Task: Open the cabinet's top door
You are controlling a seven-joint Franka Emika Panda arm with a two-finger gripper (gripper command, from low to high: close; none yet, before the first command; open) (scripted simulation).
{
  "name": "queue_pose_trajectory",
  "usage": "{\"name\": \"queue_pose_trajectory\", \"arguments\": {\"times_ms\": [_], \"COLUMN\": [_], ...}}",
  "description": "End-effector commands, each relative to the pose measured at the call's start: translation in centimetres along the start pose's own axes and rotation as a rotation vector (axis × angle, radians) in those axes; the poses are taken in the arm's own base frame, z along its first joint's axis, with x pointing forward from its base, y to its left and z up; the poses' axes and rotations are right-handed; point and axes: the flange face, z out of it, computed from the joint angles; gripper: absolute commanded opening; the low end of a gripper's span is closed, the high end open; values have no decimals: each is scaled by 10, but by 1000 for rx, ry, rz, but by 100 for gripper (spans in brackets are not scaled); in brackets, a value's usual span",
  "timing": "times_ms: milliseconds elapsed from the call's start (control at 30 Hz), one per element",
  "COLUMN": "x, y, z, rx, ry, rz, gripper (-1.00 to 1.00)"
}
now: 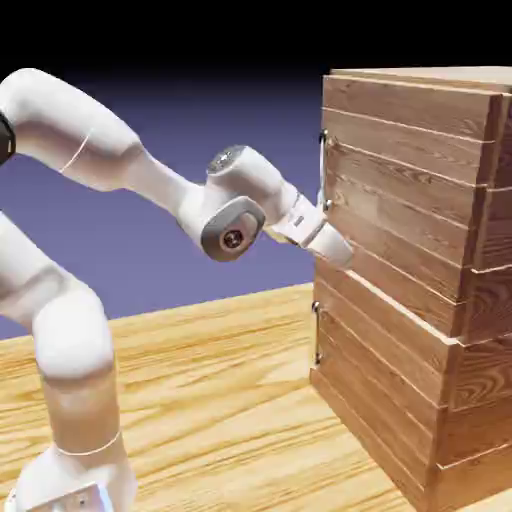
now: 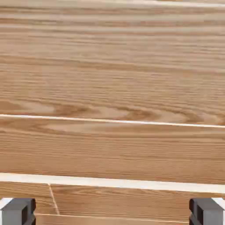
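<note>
white two-finger claw (image 2: 112, 212): spreading wide | facing brown plank upper door (image 1: 395, 185) | risking: closing off-handle, pinching nothing

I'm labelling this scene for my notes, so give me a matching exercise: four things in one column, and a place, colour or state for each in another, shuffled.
Things:
1. Top door's handle
2. Lower door's handle
3. Gripper
4. Table

Matches:
A. Jaws open, with nothing between the fingertips
B. Upright bar on the upper planks
C. Pale yellow-brown wood under the cabinet
D. Upright bar on the planks below the top door

Pairs: 1-B, 2-D, 3-A, 4-C
</note>
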Motion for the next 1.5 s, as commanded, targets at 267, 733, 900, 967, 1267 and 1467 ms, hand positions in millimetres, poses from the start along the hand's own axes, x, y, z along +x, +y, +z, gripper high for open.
{"name": "queue_pose_trajectory", "arguments": {"times_ms": [267, 733, 900, 967, 1267, 1467], "x": [63, 33, 17, 10, -22, -42], "y": [7, -17, -27, -30, -44, -50], "z": [-83, -138, -146, -147, -141, -124], "rx": [79, 347, 450, 492, 672, 779], "ry": [127, 75, 11, -23, -229, -422], "rz": [604, 1497, 1789, 1902, 2377, 2661], "gripper": [0, 0, 0, 0, 0, 0]}}
